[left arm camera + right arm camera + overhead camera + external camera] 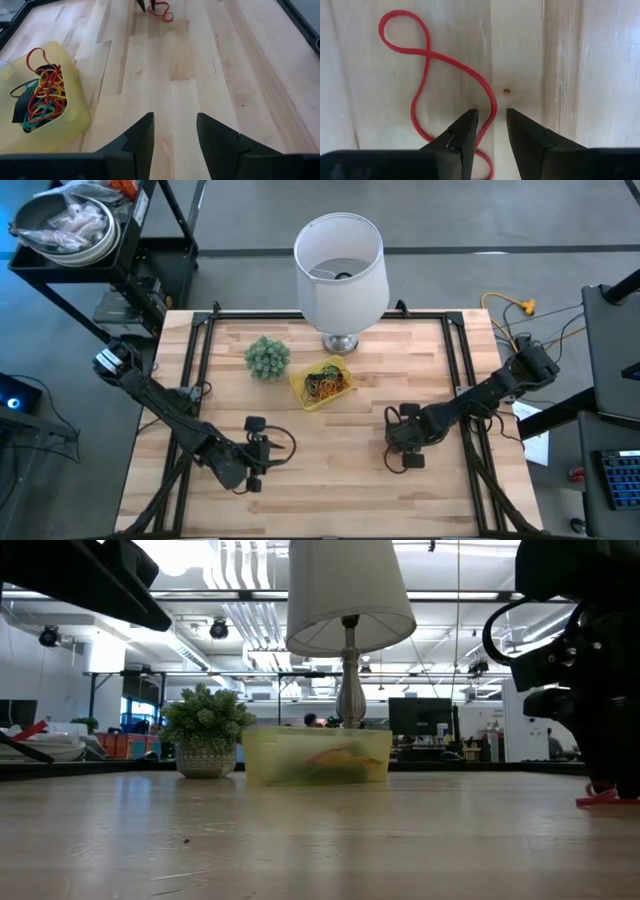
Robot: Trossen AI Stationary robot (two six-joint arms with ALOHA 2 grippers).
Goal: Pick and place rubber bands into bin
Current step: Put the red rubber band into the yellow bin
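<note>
One red rubber band (427, 75) lies loose on the bench (330, 470) near the front right, twisted into a figure-eight. The right gripper (492, 120) is down low over it, fingers narrowly parted, with a strand of the band running into the gap between the tips; whether they pinch it cannot be told. In the low view the band shows as a red sliver (605, 797) at the foot of that gripper.

The left gripper (255, 452) hovers over the front left of the bench, fingers (142, 137) apart and holding nothing, pointed across toward the right arm.

Farther back, about mid-bench, sits the yellow bin (300, 395) with a tangle of rubber bands in red, orange, green, yellow and black inside (42, 97). Just beside it on the left stands a fuzzy green ball plant (267, 357). Behind the bin, at the rear edge, stands a white lamp (340, 270).
</note>
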